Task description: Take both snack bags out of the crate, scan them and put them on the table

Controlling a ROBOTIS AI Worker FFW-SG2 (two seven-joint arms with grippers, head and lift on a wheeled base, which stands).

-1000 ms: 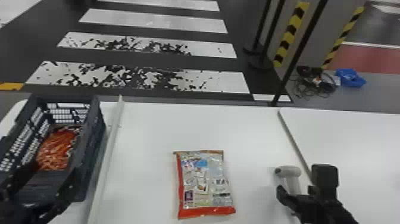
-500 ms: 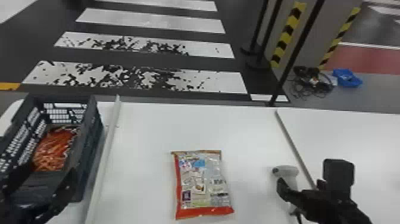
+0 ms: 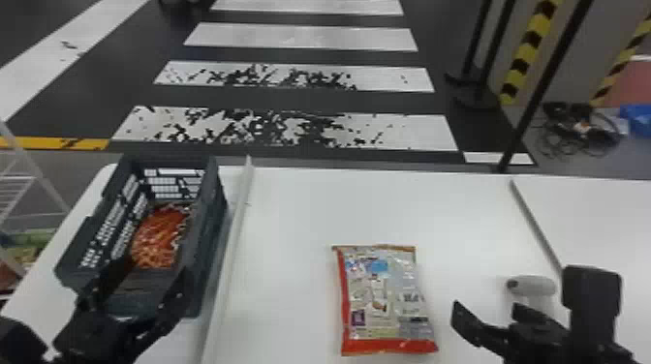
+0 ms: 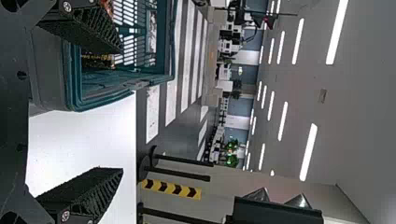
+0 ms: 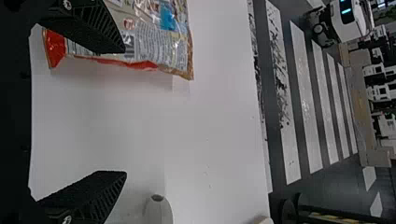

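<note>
"How will the snack bag (image 3: 385, 300) on the worktop (image 3: 290, 218) handle?"

"Light and soft, I'd guess, with a slippery film and crushable contents. Pinch it gently across the middle, clear of the end seams."

"And the other bag?"

"The orange bag (image 3: 157, 237) lies in the crate (image 3: 213, 232). Both the left gripper (image 4: 122, 109) and the right gripper (image 5: 125, 111) have their fingers apart, holding nothing."

"What's changed?"

"The head view has swung left, and the right gripper has shifted from the scanner (image 3: 530, 285) towards the nearer bag."
</note>
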